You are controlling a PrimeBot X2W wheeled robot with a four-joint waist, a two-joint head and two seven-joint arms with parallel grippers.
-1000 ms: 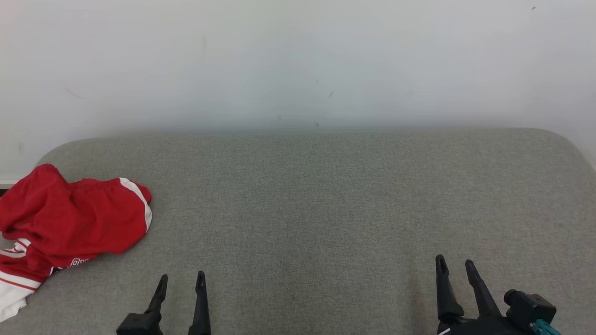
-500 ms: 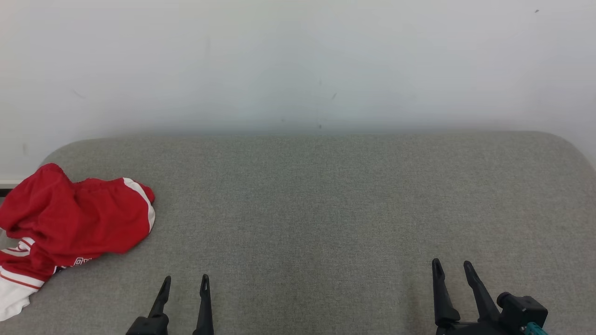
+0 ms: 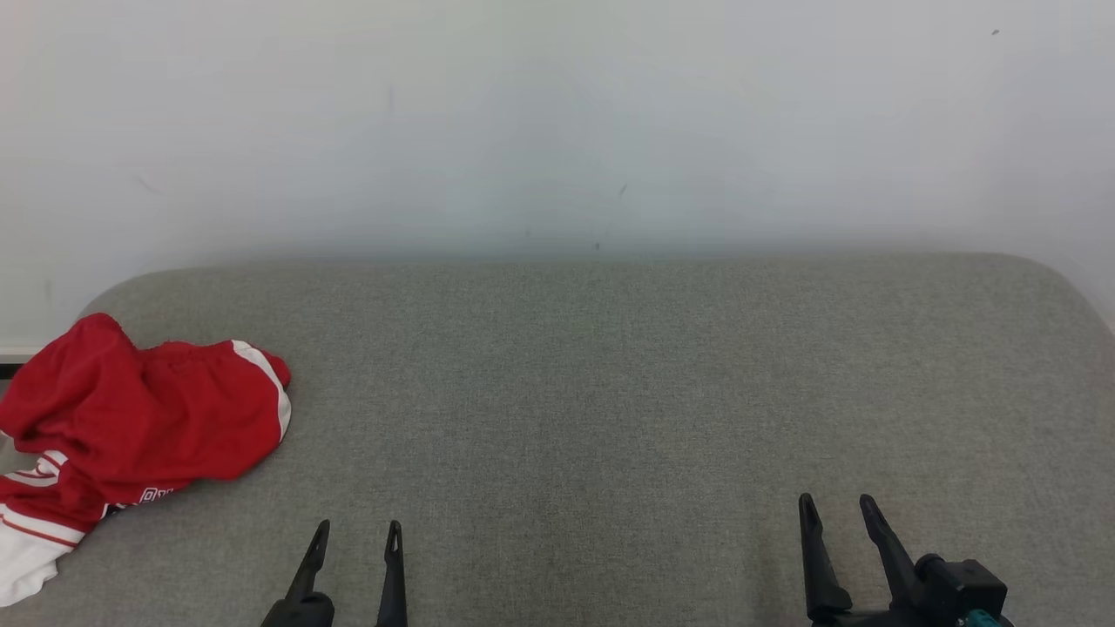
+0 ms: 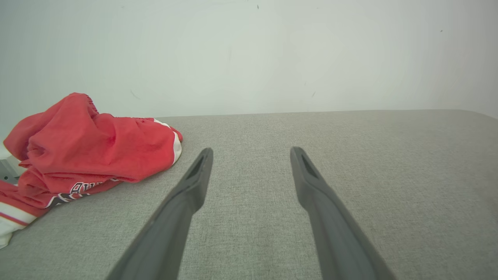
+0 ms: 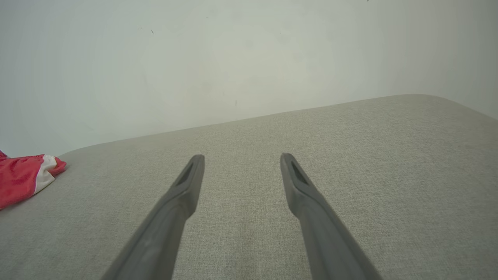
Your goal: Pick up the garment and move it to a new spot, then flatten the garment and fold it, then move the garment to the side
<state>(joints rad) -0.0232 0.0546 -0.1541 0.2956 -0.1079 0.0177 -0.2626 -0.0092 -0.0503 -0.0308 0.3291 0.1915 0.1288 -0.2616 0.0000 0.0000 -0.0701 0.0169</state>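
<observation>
The red garment [image 3: 139,418] with white trim lies crumpled at the left edge of the grey padded bench [image 3: 610,392], towards its far corner. The left gripper [image 3: 359,527] and right gripper [image 3: 834,501] hover along the near edge, fingers spread wide and empty. The first pick-up looks not yet begun; next, the left arm likely needs to reach left and pinch a fold.

A bare indoor room, whether home or test space I cannot tell. A plain white wall [image 3: 557,113] with a few small scuffs takes the upper half of the frame. Below it spans a grey fabric surface [image 3: 610,392], padded, with rounded far corners.
</observation>
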